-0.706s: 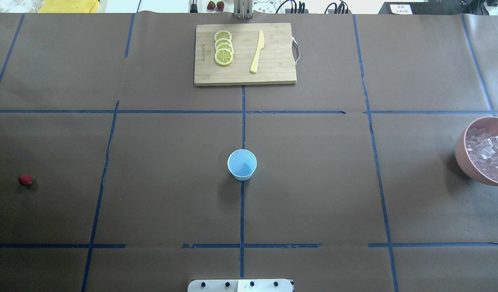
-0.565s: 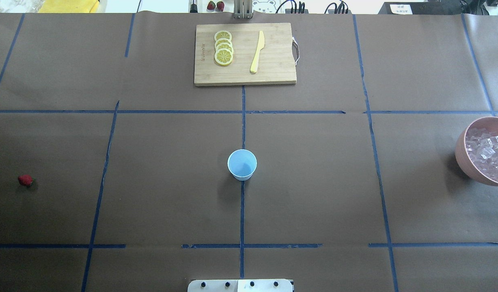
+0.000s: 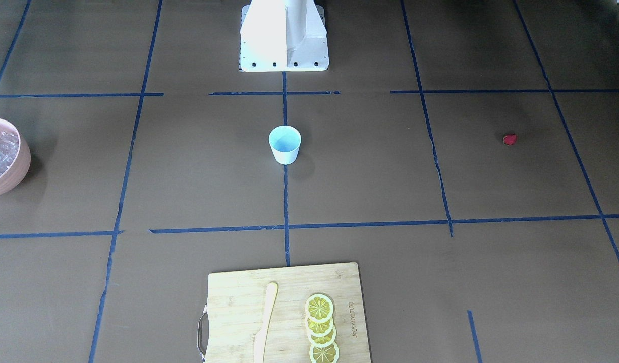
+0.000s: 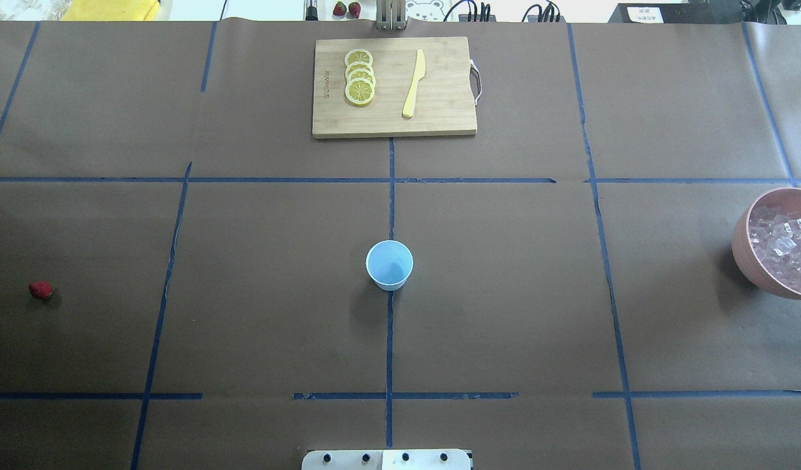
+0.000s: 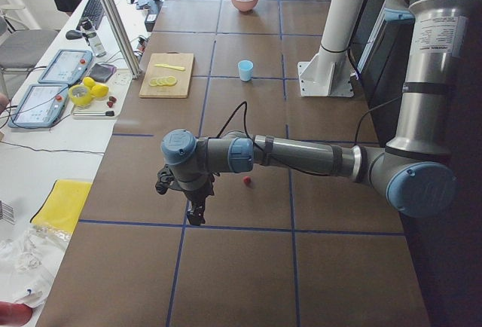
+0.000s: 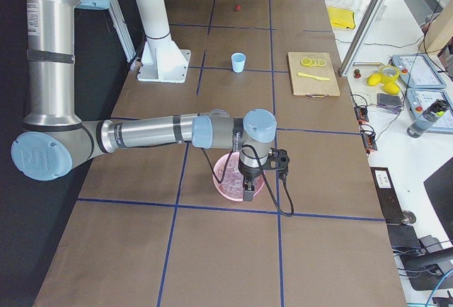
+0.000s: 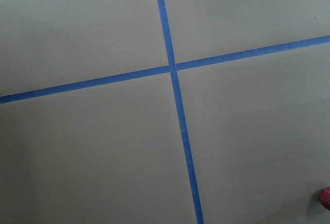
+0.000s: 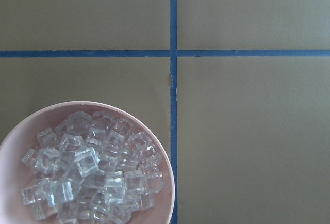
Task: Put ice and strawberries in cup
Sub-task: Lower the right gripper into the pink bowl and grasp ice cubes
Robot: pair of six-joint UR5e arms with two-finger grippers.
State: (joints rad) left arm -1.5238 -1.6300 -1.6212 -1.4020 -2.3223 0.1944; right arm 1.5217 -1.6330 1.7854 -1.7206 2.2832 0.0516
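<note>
Cup [image 4: 389, 264] upright mid-table, strawberry [image 4: 40, 290] well apart on robot's left, ice [image 8: 93, 175] heaped in pink bowl [image 4: 739, 245], left gripper [image 5: 196, 215] near strawberry, right gripper [image 6: 248, 192] apparently over bowl, both pincers' spread impossible to tell.

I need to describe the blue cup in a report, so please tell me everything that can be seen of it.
The cup is small, pale light blue and tapered, wider at the rim, with no handle. It looks like smooth plastic or paper. It stands upright, mouth up, and looks empty. It sits near the middle of the brown-covered table, right on a blue tape line. Nothing but the table touches it.
</note>
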